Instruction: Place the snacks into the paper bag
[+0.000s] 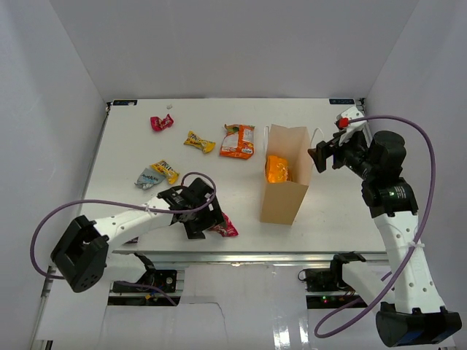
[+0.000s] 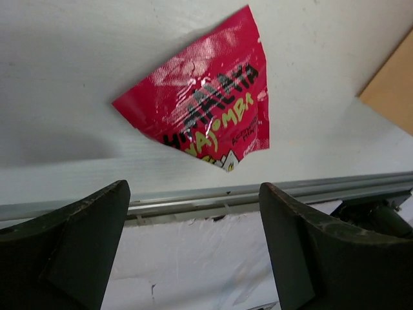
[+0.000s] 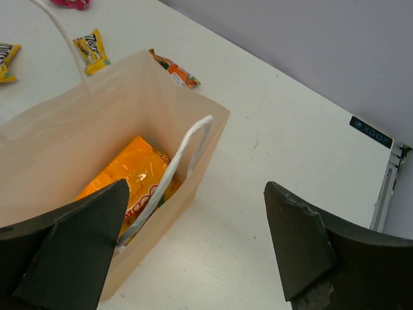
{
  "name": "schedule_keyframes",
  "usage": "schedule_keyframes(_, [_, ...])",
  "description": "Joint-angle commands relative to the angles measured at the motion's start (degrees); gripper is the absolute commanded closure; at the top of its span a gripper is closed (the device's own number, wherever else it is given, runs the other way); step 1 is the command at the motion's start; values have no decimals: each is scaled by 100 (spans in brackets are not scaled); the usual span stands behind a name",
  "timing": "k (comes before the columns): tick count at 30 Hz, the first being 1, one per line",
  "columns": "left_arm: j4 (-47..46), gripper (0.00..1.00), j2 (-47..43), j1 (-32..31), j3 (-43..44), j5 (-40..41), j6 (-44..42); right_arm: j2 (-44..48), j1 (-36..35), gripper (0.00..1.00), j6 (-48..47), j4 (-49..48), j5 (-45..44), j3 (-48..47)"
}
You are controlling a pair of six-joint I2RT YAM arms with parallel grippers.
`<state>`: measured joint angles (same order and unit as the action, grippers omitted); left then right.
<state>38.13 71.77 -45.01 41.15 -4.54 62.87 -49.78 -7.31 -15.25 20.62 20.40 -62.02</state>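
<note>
- The left gripper [image 2: 192,194], jaws apart, is hovering just beside the pink-red packet [image 2: 206,110].
- The right gripper [image 3: 195,194], jaws also apart, is hanging at 2 o'clock of the paper bag [image 3: 64,129].

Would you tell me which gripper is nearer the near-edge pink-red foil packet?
Left. The left gripper hovers at the pink-red foil packet; the right gripper is beyond the tan paper bag.

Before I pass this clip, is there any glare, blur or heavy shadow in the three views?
Top view: even light over the table, sharp, no strong shadows. Left wrist view: white glare across the top of the red packet, a grey shadow band on the table at left, left tool dark and soft. Right wrist view: paper bag and orange packet clear, right tool dark, soft.
</note>
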Motion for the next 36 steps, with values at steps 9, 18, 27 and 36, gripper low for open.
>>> schedule_keyframes(9, [-745, 32, 1366, 54, 737, 462, 313, 311, 441, 4, -233, -41, 455, 287])
schedule_keyframes(18, [-833, 76, 1147, 54, 596, 646, 296, 416, 546, 4, -93, -67, 710, 322])
schedule_keyframes(27, [-1272, 100, -660, 54, 886, 1051, -844, 390, 564, 4, 135, -102, 939, -73])
schedule_keyframes(36, [-2389, 100, -1658, 45, 2104, -2, -1971, 267, 617, 4, 373, -260, 983, -249])
